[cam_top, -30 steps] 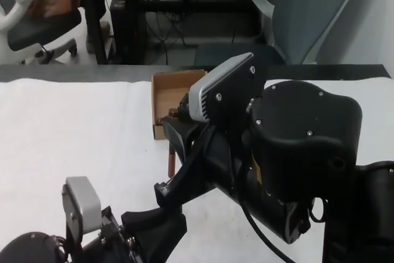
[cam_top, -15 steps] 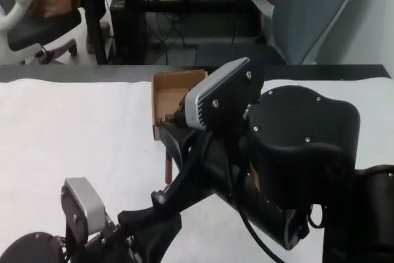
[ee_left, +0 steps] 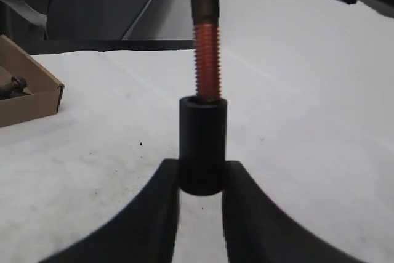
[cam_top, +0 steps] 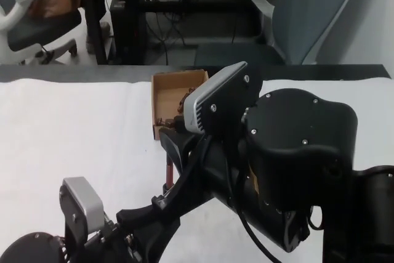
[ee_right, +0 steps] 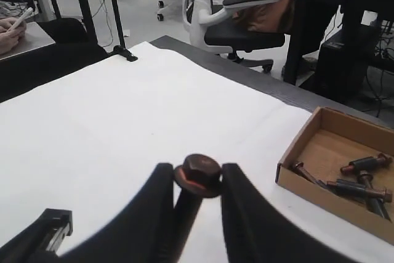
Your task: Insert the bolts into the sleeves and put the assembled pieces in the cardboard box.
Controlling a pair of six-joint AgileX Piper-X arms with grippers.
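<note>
High view: cardboard box [cam_top: 161, 93] at 12 o'clock of bolt [cam_top: 167, 167]; right gripper [ee_right: 197, 180] grasps bolt, threaded tip at mouth of sleeve [ee_left: 202, 143], clamped by left gripper [ee_left: 202, 183].

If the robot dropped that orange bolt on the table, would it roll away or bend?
It probably wouldn't bend: the bolt looks like stiff threaded metal, likely heavy for its size. Its round shank could roll, though the wider head would likely curve it round. The white table cover looks soft, so it may stop soon.

High view looks forward and down from behind; all three views share the cardboard box [ee_right: 308, 189].
</note>
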